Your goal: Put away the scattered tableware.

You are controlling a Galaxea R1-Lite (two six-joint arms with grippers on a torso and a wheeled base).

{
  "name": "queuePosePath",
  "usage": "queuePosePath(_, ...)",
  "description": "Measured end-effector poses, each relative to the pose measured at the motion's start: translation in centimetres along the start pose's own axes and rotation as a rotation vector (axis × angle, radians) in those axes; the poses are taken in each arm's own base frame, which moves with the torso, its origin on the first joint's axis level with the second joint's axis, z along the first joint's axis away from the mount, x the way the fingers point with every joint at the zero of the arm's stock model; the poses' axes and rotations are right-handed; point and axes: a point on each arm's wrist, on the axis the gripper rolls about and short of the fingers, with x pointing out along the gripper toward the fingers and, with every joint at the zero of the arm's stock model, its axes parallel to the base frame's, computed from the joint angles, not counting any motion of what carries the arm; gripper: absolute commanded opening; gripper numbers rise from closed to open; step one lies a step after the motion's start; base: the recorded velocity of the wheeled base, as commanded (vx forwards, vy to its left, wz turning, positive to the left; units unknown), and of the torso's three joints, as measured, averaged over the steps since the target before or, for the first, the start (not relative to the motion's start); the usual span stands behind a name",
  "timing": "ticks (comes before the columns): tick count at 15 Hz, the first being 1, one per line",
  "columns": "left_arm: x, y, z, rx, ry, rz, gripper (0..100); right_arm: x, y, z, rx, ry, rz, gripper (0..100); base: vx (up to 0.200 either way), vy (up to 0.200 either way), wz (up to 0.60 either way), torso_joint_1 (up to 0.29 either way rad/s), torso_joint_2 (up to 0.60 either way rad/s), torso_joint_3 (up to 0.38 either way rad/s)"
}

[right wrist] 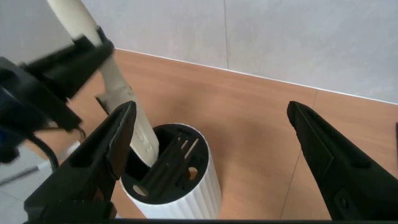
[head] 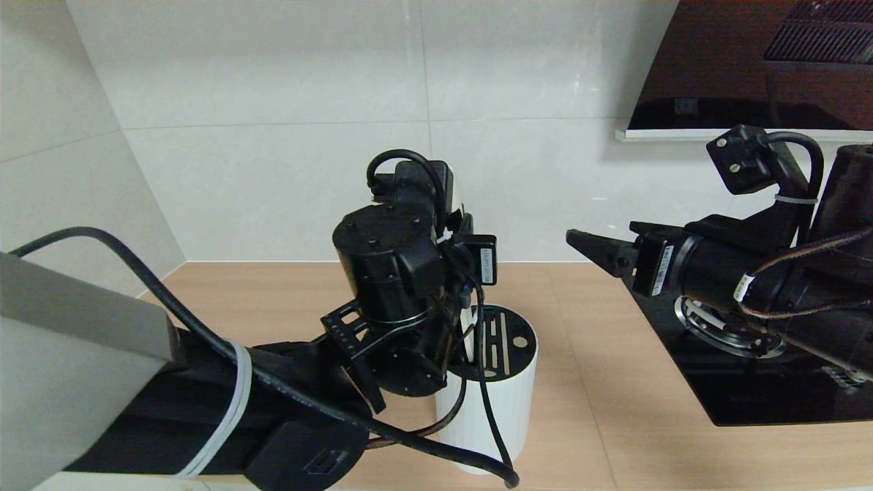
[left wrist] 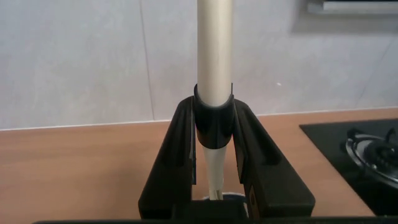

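Note:
A white ribbed utensil holder [head: 487, 402] with a black slotted top stands on the wooden counter. My left gripper [left wrist: 214, 115] is directly above it, shut on a cream-handled utensil [left wrist: 215, 50] that is held upright. The utensil's pale lower end [right wrist: 146, 140] reaches down into the holder's top [right wrist: 171, 168]. In the right wrist view the left gripper [right wrist: 68, 68] clamps the handle well above the holder. My right gripper [right wrist: 210, 112] is open with nothing in it, hovering to the right of the holder and higher than it [head: 593, 249].
A black glass stove [head: 736, 368] with a metal burner ring lies on the counter at the right, under the right arm. A dark range hood [head: 750, 61] hangs on the tiled wall above it. Bare wooden counter [head: 273, 293] extends behind and left of the holder.

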Motion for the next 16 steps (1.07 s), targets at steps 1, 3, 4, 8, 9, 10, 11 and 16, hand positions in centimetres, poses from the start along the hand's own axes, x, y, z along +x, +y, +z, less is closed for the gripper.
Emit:
queuePosePath(1,0.0,-0.2,-0.4,0.007,0.009,-0.002,0,0.0,0.0,0.0,-0.001,0.001,0.0,100,0.0,0.0,0.0,0.0,0.0,0.0)
queuePosePath(3,0.1,-0.3,-1.0,0.011,0.019,0.013,0,0.1,0.0,-0.1,-0.001,0.004,-0.001,100,0.0,0.0,0.0,0.0,0.0,0.0)
queuePosePath(4,0.1,-0.4,-1.3,0.003,0.023,0.016,0,0.1,0.0,-0.2,-0.001,0.008,-0.001,100,0.0,0.0,0.0,0.0,0.0,0.0)
queuePosePath(8,-0.6,-1.0,-2.7,0.025,0.068,-0.005,0,0.3,0.0,-0.4,-0.002,0.014,-0.002,100,0.0,0.0,0.0,0.0,0.0,0.0)
queuePosePath(9,-0.8,-1.0,-2.9,0.029,0.073,-0.007,0,0.3,0.0,-0.4,-0.002,0.015,-0.002,100,0.0,0.0,0.0,0.0,0.0,0.0)
queuePosePath(10,-1.0,-1.1,-3.0,0.032,0.078,-0.012,0,0.4,0.0,-0.4,-0.002,0.016,-0.003,100,0.0,0.0,0.0,0.0,0.0,0.0)
queuePosePath(11,-1.0,-1.1,-3.0,0.033,0.079,-0.012,0,0.4,0.0,-0.5,-0.003,0.018,-0.001,100,0.0,0.0,0.0,0.0,0.0,0.0)
queuePosePath(16,-1.7,-0.8,-4.4,0.063,0.12,-0.017,0,0.4,0.0,-0.5,-0.003,0.02,-0.003,100,0.0,0.0,0.0,0.0,0.0,0.0)
